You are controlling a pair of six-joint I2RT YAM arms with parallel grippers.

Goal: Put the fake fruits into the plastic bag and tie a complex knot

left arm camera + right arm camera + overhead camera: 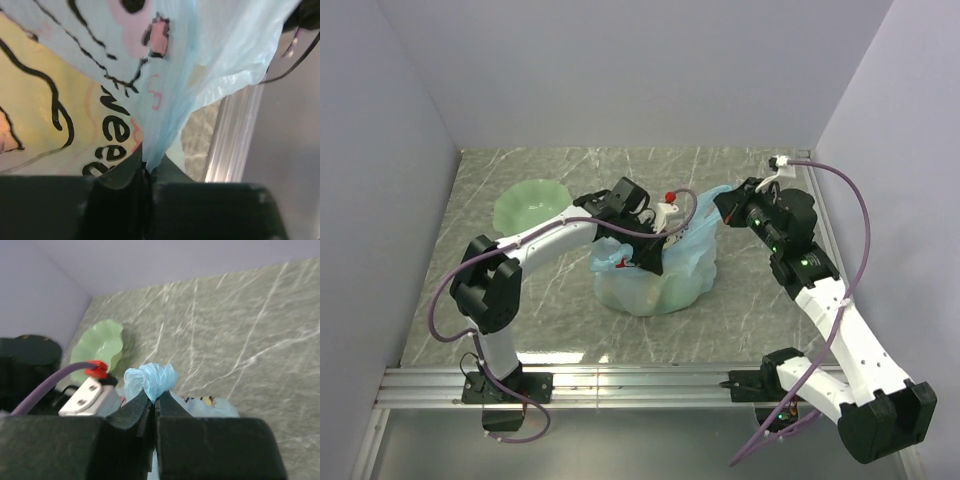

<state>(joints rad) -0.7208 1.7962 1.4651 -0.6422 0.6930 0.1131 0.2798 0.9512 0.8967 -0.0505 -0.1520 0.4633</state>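
The light-blue plastic bag [665, 280] sits bulging in the middle of the table, its top drawn up between both arms. My left gripper [645, 262] reaches down onto the bag's top. In the left wrist view its jaws are shut on a twisted blue strand of the bag [165, 120], gripper [149, 165]. My right gripper [723, 207] holds the bag's right handle up and to the right. In the right wrist view its jaws are shut on a bunched blue wad [150, 380], gripper [155, 397]. The fake fruits are hidden; none shows outside the bag.
A pale green wavy-edged dish [530, 205] stands at the back left and looks empty; the right wrist view has it too [100, 342]. Grey walls close in the table on three sides. An aluminium rail [620, 385] runs along the near edge.
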